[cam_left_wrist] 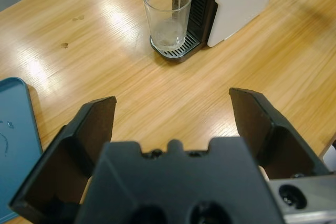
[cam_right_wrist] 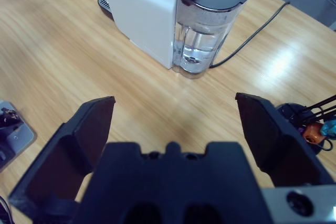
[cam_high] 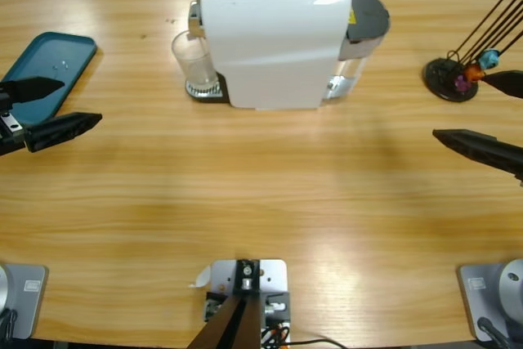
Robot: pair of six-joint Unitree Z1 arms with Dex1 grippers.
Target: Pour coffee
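A white coffee machine (cam_high: 274, 38) stands at the back middle of the table, its clear water tank (cam_right_wrist: 205, 35) on the right end. A clear glass (cam_left_wrist: 168, 14) sits on the machine's drip tray (cam_left_wrist: 176, 52) under the spout, and a thin pale stream runs down into it. The same glass (cam_high: 192, 59) shows at the machine's left in the high view. My left gripper (cam_high: 51, 108) hangs open at the table's left edge, well short of the glass. My right gripper (cam_high: 490, 116) is open at the right edge, away from the machine.
A teal tray (cam_high: 45, 71) lies at the far left beside the left gripper. A black capsule stand (cam_high: 451, 79) with thin rods and coloured capsules sits at the far right. A black cable (cam_right_wrist: 252, 35) runs from behind the machine.
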